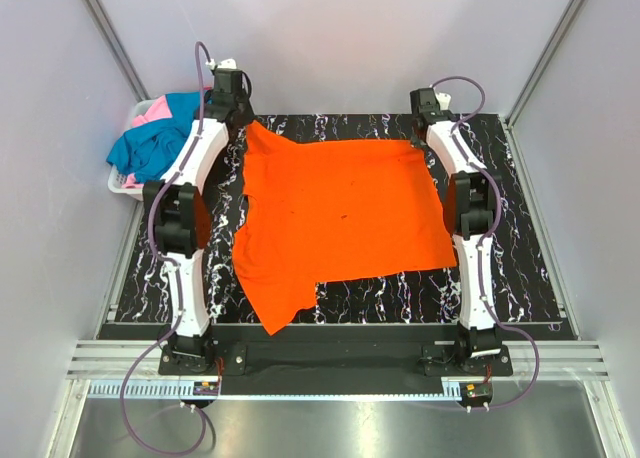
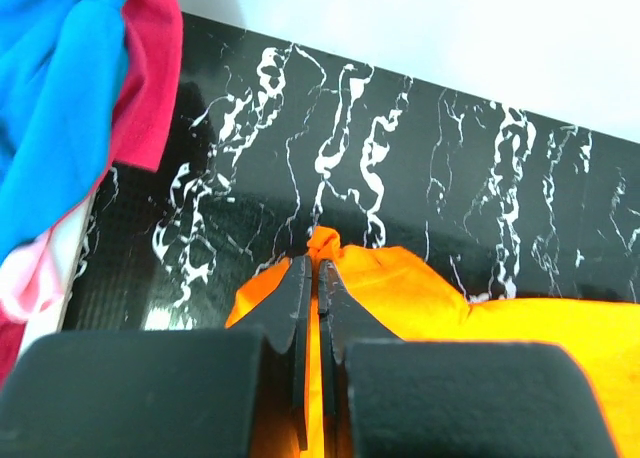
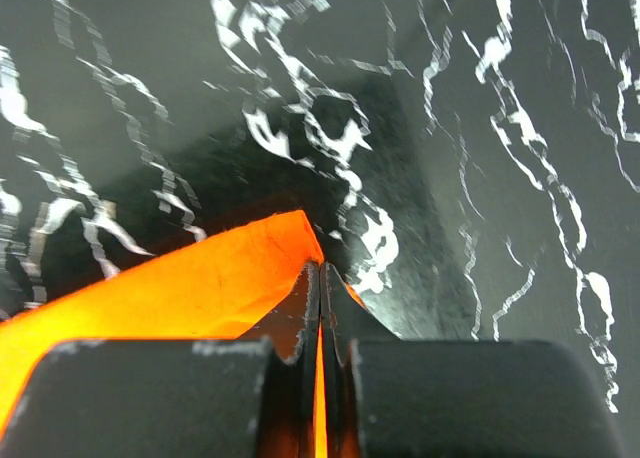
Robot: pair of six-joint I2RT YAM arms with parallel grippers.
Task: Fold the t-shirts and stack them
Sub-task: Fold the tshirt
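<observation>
- From the top view, we see the orange shirt (image 1: 340,218) spread nearly flat across the middle of the table (image 1: 520,228), one sleeve hanging toward the near left.
- The left gripper (image 1: 247,124) sits at the shirt's far-left corner and the right gripper (image 1: 424,130) at its far-right corner. From this height we cannot tell how the jaws stand.
- At the left edge, the basket (image 1: 118,184) holds a heap with a teal shirt (image 1: 150,148) and a pink shirt (image 1: 155,108) on top.
- In the left wrist view, the left gripper (image 2: 316,270) has its jaws pressed together on a bunched corner of the orange shirt (image 2: 450,308), a small knot of cloth poking out past the tips.
- The teal shirt (image 2: 60,98) and a red shirt (image 2: 150,78) hang in at the upper left, apart from the fingers.
- In the right wrist view, the right gripper (image 3: 320,276) is clamped on the other corner of the orange shirt (image 3: 200,288), the cloth edge running out to the left over the table.
- We judge the task barely begun: the orange shirt is laid out and held by two corners, ready for a first fold, but no crease shows in it.
- Nothing is stacked, and the shirts in the basket all remain to be folded.
</observation>
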